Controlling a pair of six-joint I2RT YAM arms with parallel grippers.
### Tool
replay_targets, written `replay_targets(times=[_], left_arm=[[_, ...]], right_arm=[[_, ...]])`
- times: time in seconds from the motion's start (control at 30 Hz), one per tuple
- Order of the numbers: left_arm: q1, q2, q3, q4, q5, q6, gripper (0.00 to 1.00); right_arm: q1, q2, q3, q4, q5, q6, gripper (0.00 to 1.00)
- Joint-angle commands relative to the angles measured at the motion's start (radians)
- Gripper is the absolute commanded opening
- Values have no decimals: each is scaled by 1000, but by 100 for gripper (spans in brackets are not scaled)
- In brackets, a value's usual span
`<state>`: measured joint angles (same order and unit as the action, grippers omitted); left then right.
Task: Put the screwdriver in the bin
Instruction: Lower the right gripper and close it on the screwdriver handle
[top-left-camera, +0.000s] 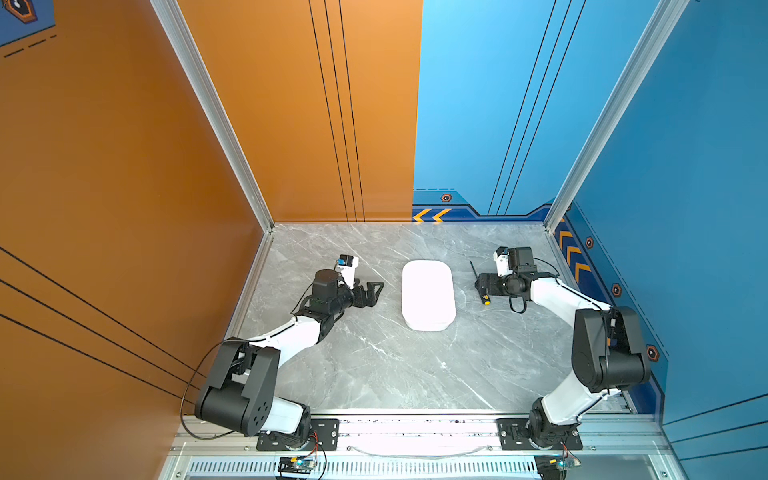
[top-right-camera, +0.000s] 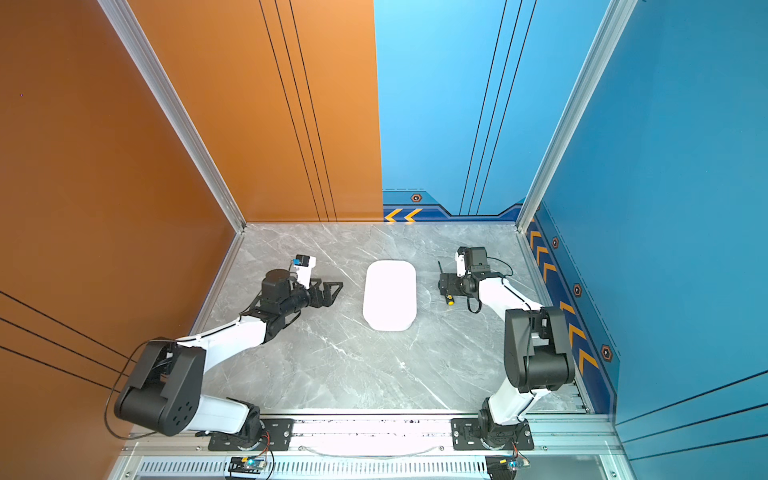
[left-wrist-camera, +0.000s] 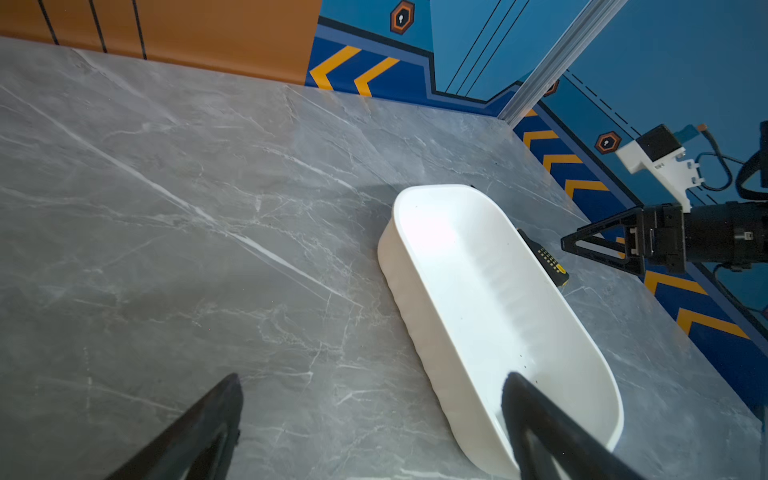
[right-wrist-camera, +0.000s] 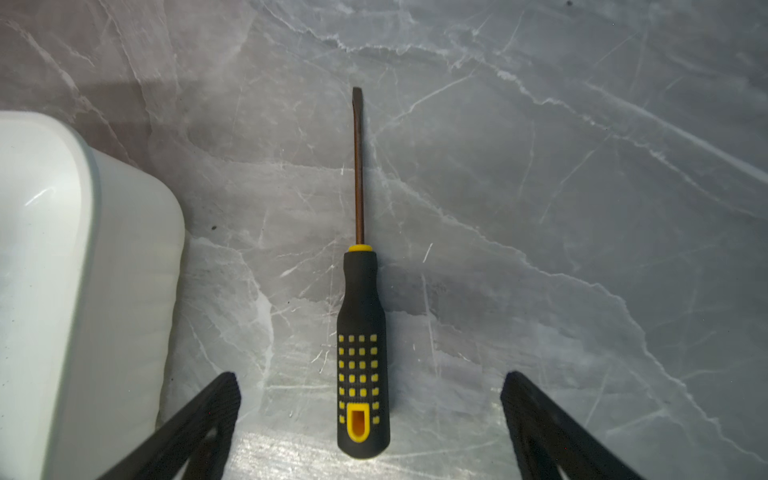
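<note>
The screwdriver lies flat on the grey marble table, just right of the bin, with its copper-coloured shaft pointing to the back. In both top views only its shaft and its yellow-marked handle end show past the gripper. The empty white bin stands mid-table. My right gripper hangs over the handle, open, a finger on each side and neither touching it. My left gripper is open and empty, left of the bin.
The bin's rounded wall stands close beside the screwdriver on one side. Blue wall panels with orange chevrons run along the table's right edge, behind my right arm. An orange wall closes the left side.
</note>
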<state>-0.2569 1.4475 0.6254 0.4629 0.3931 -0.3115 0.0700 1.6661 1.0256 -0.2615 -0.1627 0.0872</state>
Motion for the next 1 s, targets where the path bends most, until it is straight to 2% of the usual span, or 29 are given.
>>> replay_targets(times=[0.0,0.37,0.57,0.83,0.97], left_arm=[[-15,39,33,-17,85,-54,98],[-71,166,90,-67,196,-132,98],[-83,182,124,-122,188,-126,98],[-101,179,193,-307,135,-44,98],[-103,180,198,-322,132,-38,98]], right_arm=[[11,20,38,-80,-23,19,96],[71,98,84,-164,75,22,92],[83,127,114,-202,96,13,88],[95,186,175,-254,135,0,84],[101,208,198,-269,146,1,75]])
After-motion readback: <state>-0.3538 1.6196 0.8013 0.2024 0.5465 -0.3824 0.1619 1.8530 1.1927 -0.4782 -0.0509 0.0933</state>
